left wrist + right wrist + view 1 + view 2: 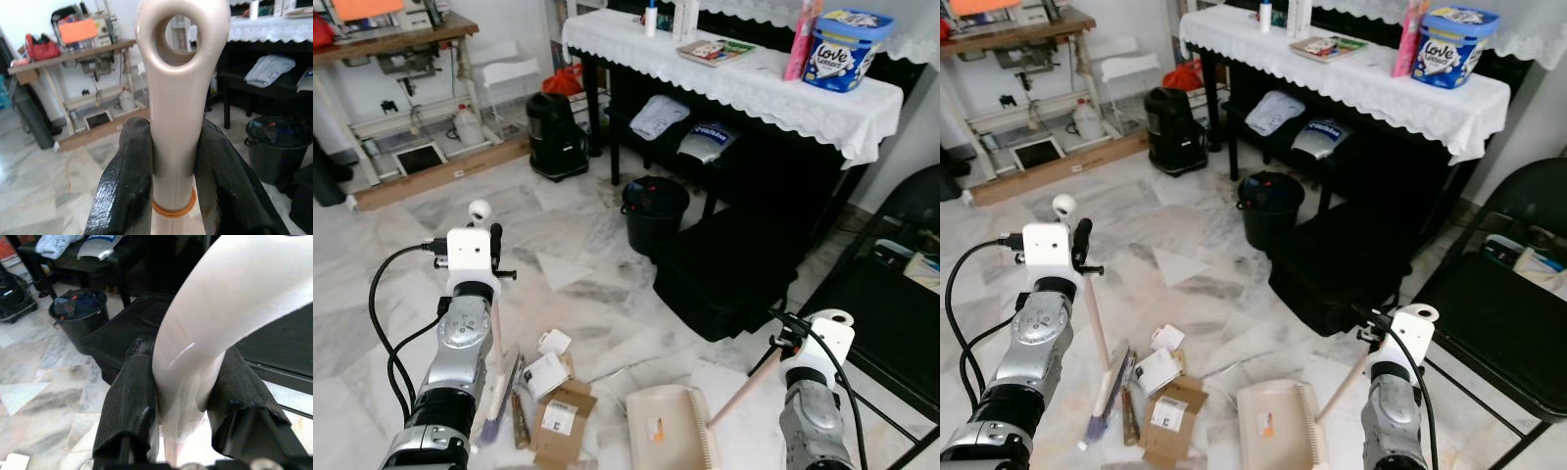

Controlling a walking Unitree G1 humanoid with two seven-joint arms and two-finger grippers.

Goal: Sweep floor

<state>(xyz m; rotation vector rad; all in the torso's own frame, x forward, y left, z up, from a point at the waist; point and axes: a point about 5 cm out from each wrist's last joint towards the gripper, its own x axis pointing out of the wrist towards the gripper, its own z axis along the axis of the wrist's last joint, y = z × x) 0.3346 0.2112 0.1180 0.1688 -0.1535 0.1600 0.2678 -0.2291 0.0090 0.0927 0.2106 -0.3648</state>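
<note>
My left gripper (491,262) is shut on the top of a beige broom handle (178,98), just under its hanging ring. The broom runs down to its bristle head (499,397) on the marble floor. Beside the head lie scraps of cardboard (558,421) and white paper (546,374). My right gripper (183,382) is shut on the pale handle (744,390) of a beige dustpan (666,431). The pan rests on the floor to the right of the litter, its comb edge toward the handle.
A black bin (654,211) and a black case (724,274) stand on the floor ahead. Behind them is a piano under a white lace cloth (754,88). A black folding chair (891,313) is close at right. A black vacuum cleaner and a sewing table (391,44) sit at the back left.
</note>
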